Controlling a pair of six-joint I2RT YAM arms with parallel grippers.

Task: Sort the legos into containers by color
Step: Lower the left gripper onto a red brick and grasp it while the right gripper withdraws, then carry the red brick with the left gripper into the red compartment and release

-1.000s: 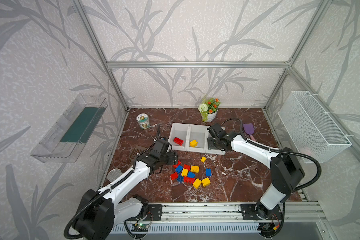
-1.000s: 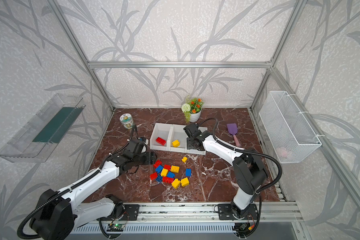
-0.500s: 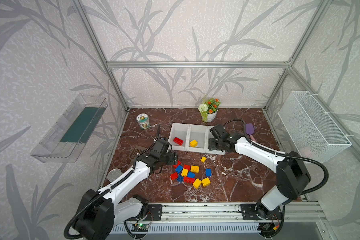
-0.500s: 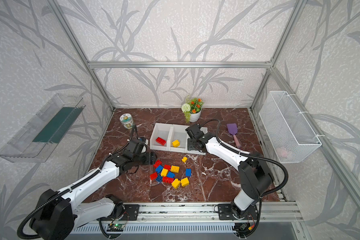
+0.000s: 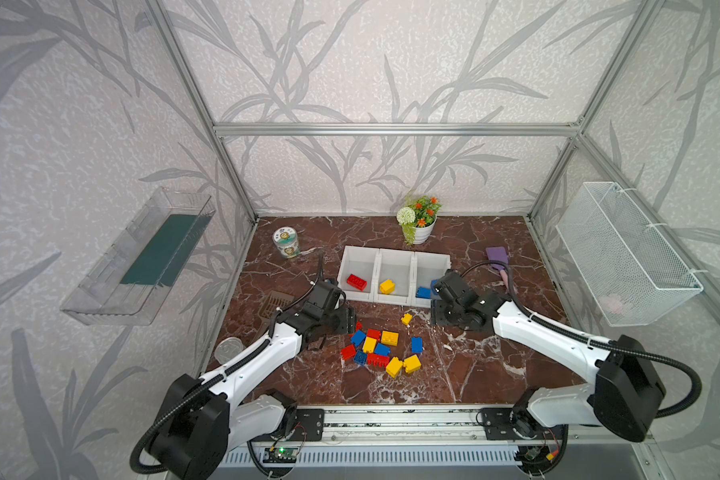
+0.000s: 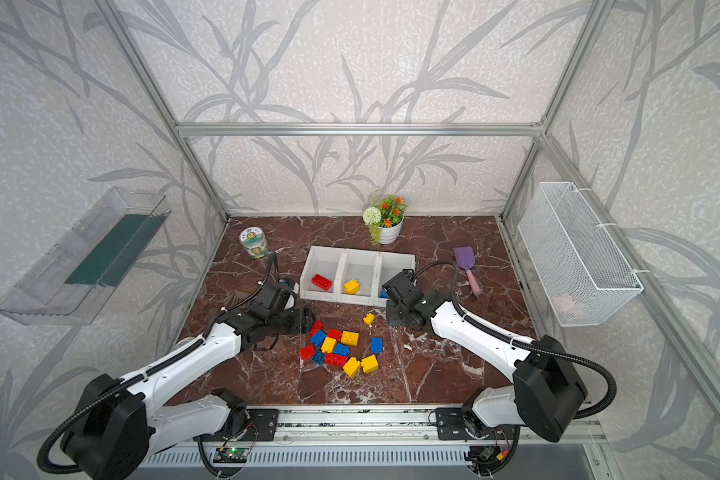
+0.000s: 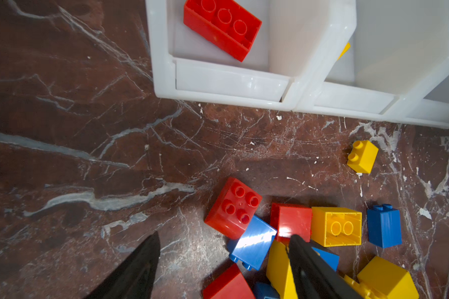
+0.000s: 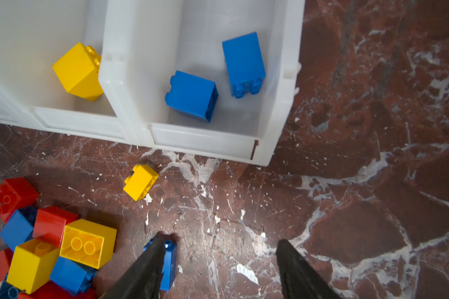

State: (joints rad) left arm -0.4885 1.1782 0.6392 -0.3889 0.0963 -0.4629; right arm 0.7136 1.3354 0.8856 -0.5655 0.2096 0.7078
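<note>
Mid-table, before three white bins, loose legos lie heaped while left gripper and right gripper gape wide, empty.

- Containers: three white open-top bins joined in a row, upright on the counter, ahead of both hands.
- Bin nearest the left hand: holds one long red lego, lying flat.
- Middle bin: holds one yellow lego, tipped on an edge.
- Bin ahead of the right hand: holds two blue legos, lying on their sides.
- Loose legos: a red, yellow and blue heap at the left hand's fingertips.
- Small yellow lego: lies apart from the heap, toward the bins.
- Single blue lego: lies just beside one right-hand finger.
</note>
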